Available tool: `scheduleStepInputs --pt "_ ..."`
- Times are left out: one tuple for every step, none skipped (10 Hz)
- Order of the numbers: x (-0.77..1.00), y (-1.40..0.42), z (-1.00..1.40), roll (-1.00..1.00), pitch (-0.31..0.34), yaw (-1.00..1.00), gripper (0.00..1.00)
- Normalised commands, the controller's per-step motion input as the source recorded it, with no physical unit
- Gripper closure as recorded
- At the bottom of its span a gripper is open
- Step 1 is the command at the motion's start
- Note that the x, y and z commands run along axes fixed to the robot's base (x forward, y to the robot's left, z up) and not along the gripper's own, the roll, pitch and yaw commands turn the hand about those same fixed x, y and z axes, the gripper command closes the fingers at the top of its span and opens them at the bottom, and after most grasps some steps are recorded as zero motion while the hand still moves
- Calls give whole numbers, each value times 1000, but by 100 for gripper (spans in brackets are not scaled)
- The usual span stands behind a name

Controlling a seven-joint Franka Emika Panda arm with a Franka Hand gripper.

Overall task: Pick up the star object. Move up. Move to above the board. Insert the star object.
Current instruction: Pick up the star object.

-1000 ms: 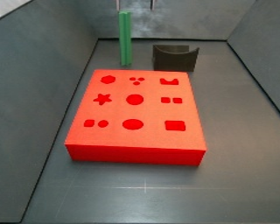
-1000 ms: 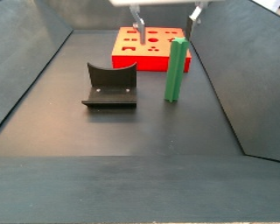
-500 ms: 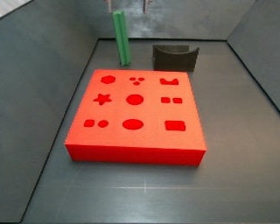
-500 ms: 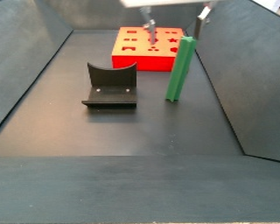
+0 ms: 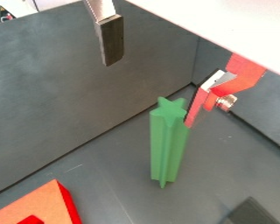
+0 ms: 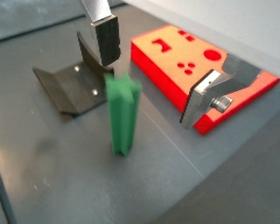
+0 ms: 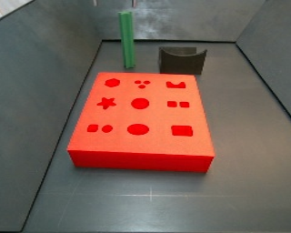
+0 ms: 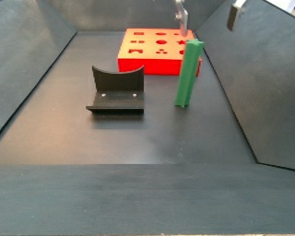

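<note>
Green star object (image 5: 166,144) below spread pincer (image 5: 163,59)

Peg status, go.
Gripper open, above peg, no contact. Peg upright on floor, beside board. Holder off to the side, path clear.
</note>
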Motion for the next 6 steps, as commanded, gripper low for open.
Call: scheduleStepInputs --pt "-111 40 -540 44 -217 0 0" --pt "-103 111 -411 0 -230 0 0" --pt "0 0 -123 0 -181 0 0" --pt "-14 20 177 0 -189 0 0" --pt "97 129 880 0 -317 -134 0" --pt "189 229 934 0 -364 -137 0"
